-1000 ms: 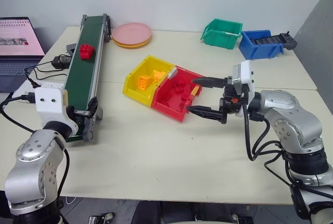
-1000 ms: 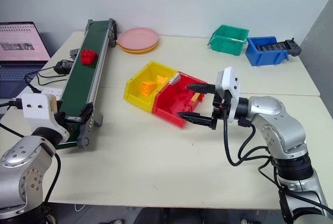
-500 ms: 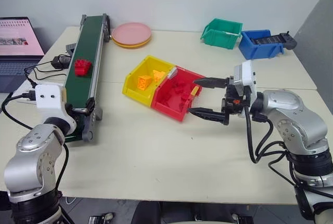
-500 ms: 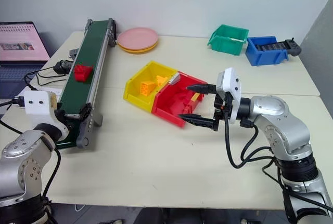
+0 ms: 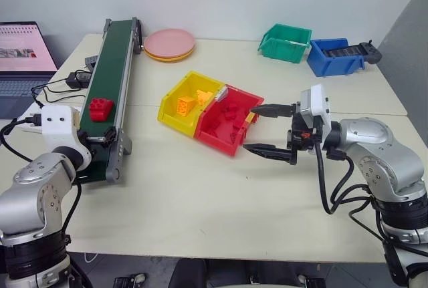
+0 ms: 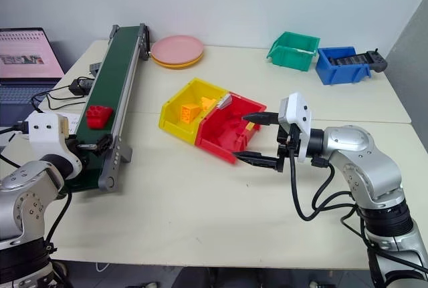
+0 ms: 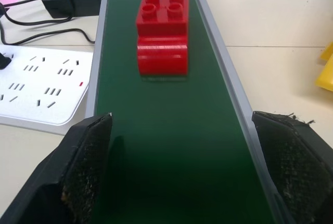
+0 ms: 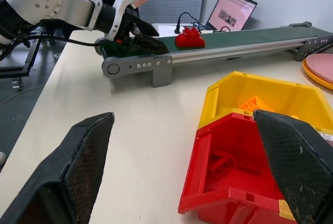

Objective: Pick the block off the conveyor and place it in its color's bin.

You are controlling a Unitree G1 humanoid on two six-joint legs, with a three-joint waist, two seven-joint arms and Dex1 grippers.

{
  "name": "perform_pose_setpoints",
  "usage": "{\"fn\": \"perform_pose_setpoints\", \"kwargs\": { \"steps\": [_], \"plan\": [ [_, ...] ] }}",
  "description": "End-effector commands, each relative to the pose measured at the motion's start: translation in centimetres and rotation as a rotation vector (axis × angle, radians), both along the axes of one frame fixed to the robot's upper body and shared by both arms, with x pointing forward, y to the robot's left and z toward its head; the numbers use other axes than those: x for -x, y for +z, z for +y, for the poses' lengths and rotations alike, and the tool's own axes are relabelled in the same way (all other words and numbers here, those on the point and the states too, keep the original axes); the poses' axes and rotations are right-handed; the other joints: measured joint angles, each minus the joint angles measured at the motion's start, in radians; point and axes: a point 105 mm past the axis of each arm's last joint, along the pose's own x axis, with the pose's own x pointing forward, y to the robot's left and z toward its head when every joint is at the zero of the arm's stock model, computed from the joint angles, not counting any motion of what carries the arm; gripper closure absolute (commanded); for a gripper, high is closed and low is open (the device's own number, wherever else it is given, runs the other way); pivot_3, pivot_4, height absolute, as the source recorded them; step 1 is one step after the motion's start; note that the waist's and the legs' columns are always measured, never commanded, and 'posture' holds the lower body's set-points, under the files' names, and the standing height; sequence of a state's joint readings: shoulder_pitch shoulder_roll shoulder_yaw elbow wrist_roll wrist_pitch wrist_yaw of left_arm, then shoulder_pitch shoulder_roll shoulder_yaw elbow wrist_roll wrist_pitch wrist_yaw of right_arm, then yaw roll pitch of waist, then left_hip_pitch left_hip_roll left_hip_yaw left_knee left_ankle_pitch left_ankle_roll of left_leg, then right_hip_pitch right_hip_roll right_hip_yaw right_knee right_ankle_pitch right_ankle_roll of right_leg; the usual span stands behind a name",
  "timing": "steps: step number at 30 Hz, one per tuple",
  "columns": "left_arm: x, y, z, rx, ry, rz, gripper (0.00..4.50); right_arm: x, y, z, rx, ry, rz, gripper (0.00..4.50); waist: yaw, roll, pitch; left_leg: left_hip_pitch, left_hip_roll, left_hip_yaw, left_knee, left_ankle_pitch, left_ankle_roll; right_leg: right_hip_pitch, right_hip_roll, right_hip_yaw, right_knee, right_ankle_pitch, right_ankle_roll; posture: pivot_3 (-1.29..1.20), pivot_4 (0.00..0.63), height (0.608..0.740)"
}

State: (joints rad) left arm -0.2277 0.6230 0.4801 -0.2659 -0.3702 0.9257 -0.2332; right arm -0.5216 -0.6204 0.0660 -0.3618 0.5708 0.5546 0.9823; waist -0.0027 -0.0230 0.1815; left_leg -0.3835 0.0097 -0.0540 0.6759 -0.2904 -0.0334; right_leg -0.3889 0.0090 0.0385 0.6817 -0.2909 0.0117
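The red studded block (image 5: pixel 101 108) lies on the dark green belt of the conveyor (image 5: pixel 115 54), close to its near end. My left gripper (image 7: pixel 190 182) is open at that end, one finger (image 7: pixel 88 167) on each side of the belt, with the block (image 7: pixel 162 31) a short way ahead of it. The red bin (image 5: pixel 215 139), joined to a yellow bin (image 5: pixel 172 118), sits mid-table with several red bricks inside. Just right of its sloped front, my right gripper (image 5: pixel 259 129) hangs open and empty, pointing left.
Pink plates (image 5: pixel 169 43) lie at the far end of the conveyor. A green bin (image 5: pixel 286 42) and a blue bin (image 5: pixel 334 56) stand at the back right. A laptop (image 5: pixel 23 54), a power strip (image 7: pixel 41 89) and cables lie left of the conveyor.
The block has ridden down the belt toward my left gripper. My left arm has shifted slightly to the left at the conveyor's near end. My right gripper has stayed put, still open.
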Motion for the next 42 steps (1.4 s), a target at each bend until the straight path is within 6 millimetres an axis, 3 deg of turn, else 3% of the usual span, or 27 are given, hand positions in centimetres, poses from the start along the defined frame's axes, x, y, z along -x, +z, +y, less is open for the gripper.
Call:
{"fn": "perform_pose_setpoints", "kwargs": {
  "steps": [1,3,6,18,23,29,30,35,37,39,42],
  "plan": [
    [-0.1,1.7,0.3,-0.027,0.003,-0.061,0.01,0.8,0.7,0.1,0.007,0.028,-0.053,0.0,0.0,0.0,0.0,0.0,0.0,0.0,0.0,0.0,0.0,0.0,0.0,0.0,0.0,0.0,0.0,0.0,0.15,0.74],
    [-0.1,1.8,0.4,-0.033,0.012,-0.065,0.01,0.8,0.7,0.1,0.008,0.028,-0.054,0.0,0.0,0.0,0.0,0.0,0.0,0.0,0.0,0.0,0.0,0.0,0.0,0.0,0.0,0.0,0.0,0.0,0.15,0.74],
    [-0.1,1.7,0.2,-0.041,0.006,-0.065,0.46,0.8,0.7,0.1,0.01,0.028,-0.055,0.0,0.0,0.0,0.0,0.0,0.0,0.0,0.0,0.0,0.0,0.0,0.0,0.0,0.0,0.0,0.0,0.0,0.15,0.74],
    [1.7,1.7,-1.7,-0.04,0.033,-0.097,2.89,0.7,1.3,0.0,0.014,0.027,-0.06,0.0,0.0,0.0,0.0,0.0,0.0,0.0,0.0,0.0,0.0,0.0,0.0,0.0,0.0,0.0,0.0,0.0,0.15,0.74],
    [1.2,3.5,-2.8,-0.055,-0.002,-0.158,2.96,0.8,1.5,-0.1,0.027,0.029,-0.06,0.0,0.001,0.0,0.0,0.0,0.0,0.0,0.0,0.0,0.0,0.0,0.0,0.0,0.0,0.0,0.0,0.0,0.15,0.74],
    [-1.1,6.4,-10.2,-0.023,-0.359,-0.217,2.96,1.0,1.5,-1.4,0.097,-0.046,-0.081,0.0,0.01,-0.001,0.0,-0.002,-0.001,-0.001,0.0,0.0,0.0,0.0,0.0,-0.001,-0.001,0.0,0.0,0.0,0.15,0.74],
    [-1.6,6.8,-12.2,-0.027,-0.455,-0.219,2.96,0.9,1.5,-1.9,0.113,-0.087,-0.078,0.0,0.01,-0.001,0.0,-0.002,-0.001,-0.001,0.001,0.0,0.0,0.0,-0.001,-0.001,-0.001,0.0,0.0,0.0,0.15,0.74],
    [-3.9,7.0,-18.5,-0.03,-0.731,-0.205,2.96,0.6,1.3,-3.9,0.171,-0.248,-0.074,0.0,0.008,-0.001,0.0,-0.002,-0.002,0.001,0.001,0.0,0.0,0.0,-0.001,0.0,-0.001,0.0,0.0,0.0,0.15,0.74],
    [-4.7,6.8,-21.9,-0.038,-0.858,-0.203,2.96,1.1,1.7,-5.0,0.19,-0.314,-0.071,0.0,0.001,-0.001,0.0,-0.002,-0.002,0.0,0.0,0.0,0.0,0.0,-0.001,0.0,-0.001,0.0,0.0,0.0,0.15,0.74],
    [-5.3,6.6,-23.7,-0.055,-0.922,-0.205,2.96,1.6,2.0,-5.6,0.208,-0.342,-0.076,0.0,0.005,0.0,0.001,-0.002,-0.002,0.001,0.0,0.0,0.0,0.0,-0.001,0.001,0.0,0.0,0.0,0.0,0.15,0.74],
    [-5.9,6.3,-24.9,-0.087,-0.97,-0.207,2.97,2.5,2.3,-5.7,0.225,-0.355,-0.082,0.0,0.0,0.0,0.001,-0.004,-0.002,0.001,0.001,0.0,0.0,-0.001,-0.001,0.001,-0.001,0.0,0.0,0.0,0.15,0.74]
  ]
}}
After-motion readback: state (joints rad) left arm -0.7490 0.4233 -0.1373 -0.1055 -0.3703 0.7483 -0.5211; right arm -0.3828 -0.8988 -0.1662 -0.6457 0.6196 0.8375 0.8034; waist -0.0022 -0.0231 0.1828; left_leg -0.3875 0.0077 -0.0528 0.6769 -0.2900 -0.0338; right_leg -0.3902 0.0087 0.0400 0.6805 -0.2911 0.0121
